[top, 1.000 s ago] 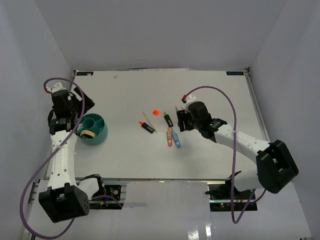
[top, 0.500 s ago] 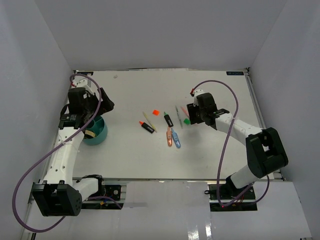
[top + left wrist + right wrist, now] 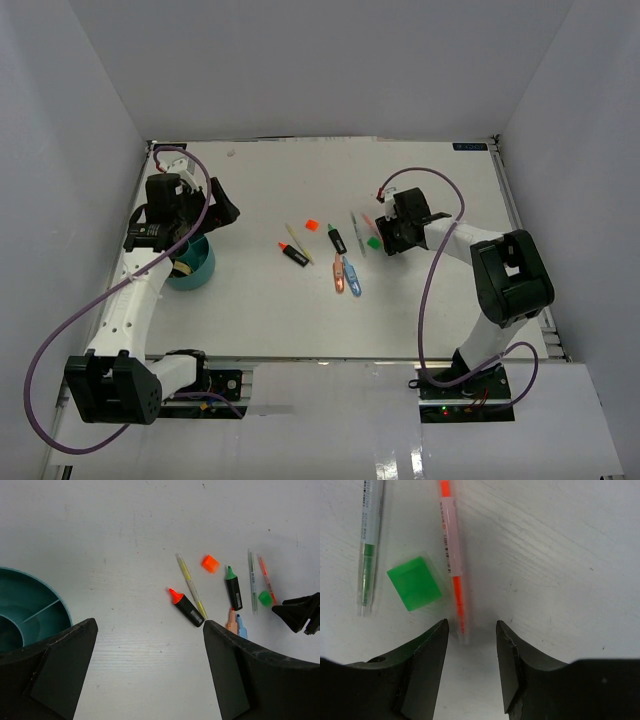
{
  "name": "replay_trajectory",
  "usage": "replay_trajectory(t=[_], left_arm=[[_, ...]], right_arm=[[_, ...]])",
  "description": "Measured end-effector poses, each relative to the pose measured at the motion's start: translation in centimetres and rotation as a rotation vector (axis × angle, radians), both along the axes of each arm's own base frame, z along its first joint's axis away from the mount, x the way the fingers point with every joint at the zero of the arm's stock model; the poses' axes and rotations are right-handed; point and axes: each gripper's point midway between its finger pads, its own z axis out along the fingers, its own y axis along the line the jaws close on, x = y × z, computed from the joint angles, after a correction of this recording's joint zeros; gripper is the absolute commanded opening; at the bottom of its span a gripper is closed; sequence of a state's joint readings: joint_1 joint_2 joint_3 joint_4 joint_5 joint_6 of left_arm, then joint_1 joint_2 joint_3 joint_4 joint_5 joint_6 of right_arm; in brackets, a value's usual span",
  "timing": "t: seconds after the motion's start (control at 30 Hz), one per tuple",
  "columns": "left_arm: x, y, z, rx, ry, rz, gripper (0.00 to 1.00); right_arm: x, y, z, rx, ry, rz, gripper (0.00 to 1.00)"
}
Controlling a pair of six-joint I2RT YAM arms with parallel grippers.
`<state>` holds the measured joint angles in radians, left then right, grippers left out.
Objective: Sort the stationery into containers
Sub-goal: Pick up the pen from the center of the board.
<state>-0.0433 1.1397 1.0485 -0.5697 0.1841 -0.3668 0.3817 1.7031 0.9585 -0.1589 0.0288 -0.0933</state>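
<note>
The stationery lies mid-table: an orange square [image 3: 311, 224], a yellow pen [image 3: 298, 243], an orange-capped black marker [image 3: 293, 254], a green-capped black marker [image 3: 336, 238], a green pen [image 3: 354, 224], an orange pen [image 3: 367, 221] and a green square [image 3: 374, 241]. The round teal tub [image 3: 193, 264] stands at the left. My right gripper [image 3: 471, 626] is open just above the table, with the near end of the orange pen [image 3: 453, 560] between its jaws and the green square [image 3: 414, 583] to the left. My left gripper [image 3: 150, 625] is open and empty, right of the tub [image 3: 30, 611].
A peach item [image 3: 339, 276] and a blue item [image 3: 352, 279] lie side by side near the markers. Something tan shows inside the tub. White walls enclose the table on three sides.
My left gripper has moved to the right. My right gripper has moved down, onto the end of the orange pen.
</note>
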Motion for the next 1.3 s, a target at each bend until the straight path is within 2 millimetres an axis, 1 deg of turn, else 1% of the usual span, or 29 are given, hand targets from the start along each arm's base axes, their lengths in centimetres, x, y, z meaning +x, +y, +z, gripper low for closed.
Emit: replay_trajectory(t=[0.17, 0.27, 0.3, 0.37, 0.47, 0.5, 0.6, 0.67, 0.73, 0.77, 0.83, 0.9, 1.0, 1.07, 1.13, 1.17, 1.23, 1.3], left_arm=[[-0.1, -0.3, 0.0, -0.009, 0.002, -0.013, 0.98], [-0.2, -0.4, 0.0, -0.013, 0.004, -0.018, 0.98], [-0.2, -0.4, 0.0, -0.016, 0.005, -0.021, 0.98], [-0.3, -0.7, 0.0, -0.025, 0.009, -0.031, 0.98], [-0.3, -1.1, 0.1, -0.044, 0.014, -0.051, 0.98], [-0.3, -1.3, 0.2, -0.051, 0.015, -0.059, 0.98], [-0.3, -2.3, 0.5, -0.083, 0.021, -0.092, 0.98], [-0.4, -3.3, 0.8, -0.115, 0.029, -0.121, 0.98], [-0.5, -4.8, 1.1, -0.15, 0.041, -0.16, 0.98], [-0.6, -5.7, 1.3, -0.169, 0.049, -0.18, 0.98], [-0.8, -7.7, 1.7, -0.203, 0.065, -0.224, 0.98], [-1.1, -9.8, 2.1, -0.238, 0.085, -0.263, 0.98], [-1.4, -13.1, 2.8, -0.285, 0.112, -0.315, 0.98], [-1.4, -15.0, 3.2, -0.311, 0.127, -0.339, 0.98], [-1.4, -16.9, 3.8, -0.333, 0.138, -0.359, 0.98], [-1.4, -17.7, 4.1, -0.342, 0.139, -0.366, 0.98], [-1.3, -19.2, 4.5, -0.356, 0.14, -0.376, 0.98], [-1.3, -20.5, 5.0, -0.369, 0.136, -0.382, 0.97]], right_arm=[[1.0, 0.4, -0.4, -0.018, 0.009, 0.037, 0.49], [1.6, 0.9, -0.4, -0.014, 0.01, 0.064, 0.38], [1.9, 1.1, -0.4, -0.013, 0.009, 0.073, 0.31], [2.3, 1.3, -0.4, -0.015, 0.005, 0.085, 0.22], [2.5, 1.3, -0.4, -0.018, 0.002, 0.086, 0.18], [2.6, 1.3, -0.4, -0.021, 0.0, 0.083, 0.15], [2.6, 1.1, -0.3, -0.034, -0.007, 0.076, 0.1], [2.4, 0.7, -0.1, -0.047, -0.014, 0.065, 0.09], [1.8, 0.2, 0.6, -0.052, -0.024, 0.054, 0.09], [1.4, 0.1, 1.2, -0.046, -0.032, 0.052, 0.09], [0.8, 0.2, 3.0, -0.019, -0.069, 0.054, 0.08], [0.2, 1.0, 5.6, 0.034, -0.126, 0.069, 0.08], [-1.1, 3.6, 10.2, 0.145, -0.243, 0.135, 0.08], [-2.5, 5.7, 12.9, 0.229, -0.318, 0.201, 0.08], [-4.1, 7.6, 14.6, 0.3, -0.367, 0.266, 0.08], [-4.9, 8.4, 15.1, 0.327, -0.381, 0.294, 0.08], [-6.2, 9.8, 15.8, 0.381, -0.405, 0.345, 0.08], [-7.4, 10.7, 16.0, 0.421, -0.415, 0.382, 0.08]])
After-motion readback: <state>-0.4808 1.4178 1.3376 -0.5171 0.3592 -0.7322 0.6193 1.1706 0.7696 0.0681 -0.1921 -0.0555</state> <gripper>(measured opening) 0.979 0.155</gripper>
